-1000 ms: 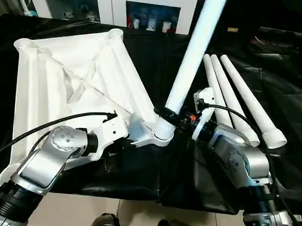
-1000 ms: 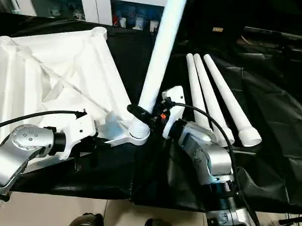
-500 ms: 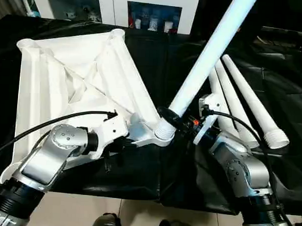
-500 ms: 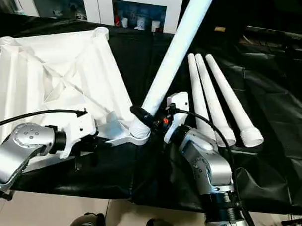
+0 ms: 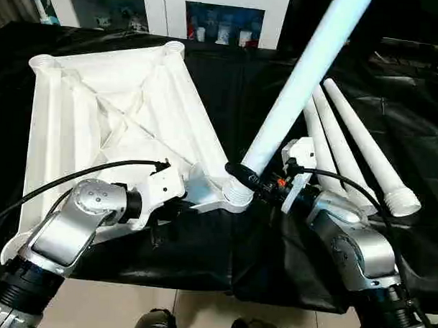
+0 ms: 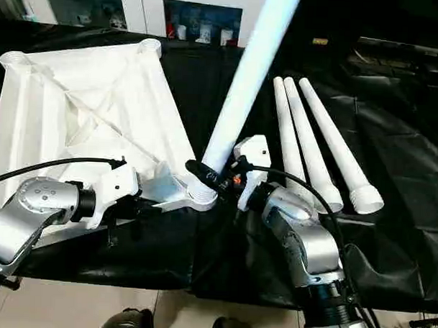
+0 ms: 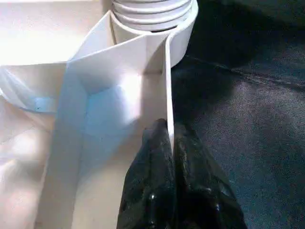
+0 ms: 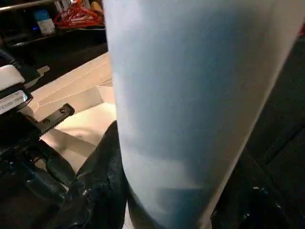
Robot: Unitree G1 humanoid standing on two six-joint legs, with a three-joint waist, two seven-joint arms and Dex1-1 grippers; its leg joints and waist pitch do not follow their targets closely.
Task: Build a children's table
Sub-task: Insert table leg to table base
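Note:
The white tabletop lies underside up on the black cloth, ribs showing, with round sockets at its corners. One white leg stands in the near right corner socket, leaning up and to the right. My right gripper is shut around this leg just above the socket, and its black fingers flank the tube. My left gripper is shut on a thin upright wall of the tabletop next to that socket. Three more legs lie side by side on the right.
The black cloth covers the work surface, and its front edge drops to pale floor tiles. Cabinets with glass doors stand at the back. Black cables loop over both silver forearms.
The standing leg has tipped further to the right than a second ago, with my right gripper still around its base. My left gripper keeps its hold. The camera has shifted slightly.

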